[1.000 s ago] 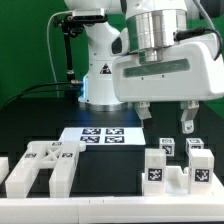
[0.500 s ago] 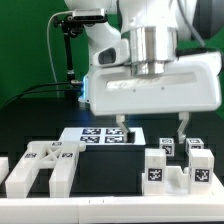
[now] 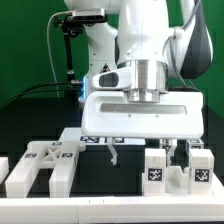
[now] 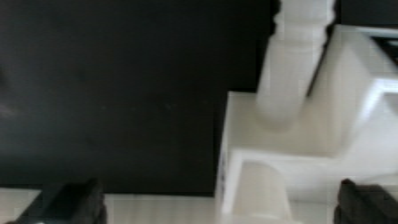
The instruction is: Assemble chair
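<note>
The tool [image 3: 141, 152] hangs low over the black counter [image 3: 30, 120], its jaws spread wide with nothing between them. The risk, as I judge it, is that one fingertip [image 3: 172, 150] lands on top of the blocky pieces [image 3: 178, 168] at the exterior view's right instead of astride one, which would shove or topple them. In the wrist view a white slab [image 4: 294, 140] sits nearer one finger than the other, so a closing grip could catch only an edge. The chair is loose parts of chunky white plastic with small black-and-white tags: a forked piece [image 3: 40, 165] at the exterior view's left front, well apart from the blocky pieces. The marker board [image 3: 68, 137] lies behind, partly hidden
</note>
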You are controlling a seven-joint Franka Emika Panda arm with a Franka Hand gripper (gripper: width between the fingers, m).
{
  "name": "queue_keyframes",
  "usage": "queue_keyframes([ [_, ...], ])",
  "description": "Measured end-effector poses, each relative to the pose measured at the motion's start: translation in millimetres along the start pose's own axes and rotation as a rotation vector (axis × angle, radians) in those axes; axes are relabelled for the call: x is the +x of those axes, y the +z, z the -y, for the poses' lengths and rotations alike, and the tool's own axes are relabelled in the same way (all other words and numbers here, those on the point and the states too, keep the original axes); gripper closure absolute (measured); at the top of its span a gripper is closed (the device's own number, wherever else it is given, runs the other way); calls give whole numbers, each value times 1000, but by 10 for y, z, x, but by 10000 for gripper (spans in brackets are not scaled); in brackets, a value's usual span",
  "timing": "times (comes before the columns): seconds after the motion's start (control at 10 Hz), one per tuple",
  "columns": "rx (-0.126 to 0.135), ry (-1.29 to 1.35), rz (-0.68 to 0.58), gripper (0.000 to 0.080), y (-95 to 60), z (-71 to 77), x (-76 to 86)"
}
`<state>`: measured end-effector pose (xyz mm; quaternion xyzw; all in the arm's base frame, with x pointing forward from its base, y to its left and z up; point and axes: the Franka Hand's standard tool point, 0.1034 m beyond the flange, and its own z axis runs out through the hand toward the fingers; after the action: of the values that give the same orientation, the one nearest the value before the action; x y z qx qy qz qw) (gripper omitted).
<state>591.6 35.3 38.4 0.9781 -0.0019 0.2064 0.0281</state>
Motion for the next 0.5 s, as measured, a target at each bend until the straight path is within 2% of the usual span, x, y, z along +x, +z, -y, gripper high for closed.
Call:
queue_keyframes([
  [0.2,6,-3,4,150,89,80,-7],
  [0.5,3,-7,0,150,257,103,48],
])
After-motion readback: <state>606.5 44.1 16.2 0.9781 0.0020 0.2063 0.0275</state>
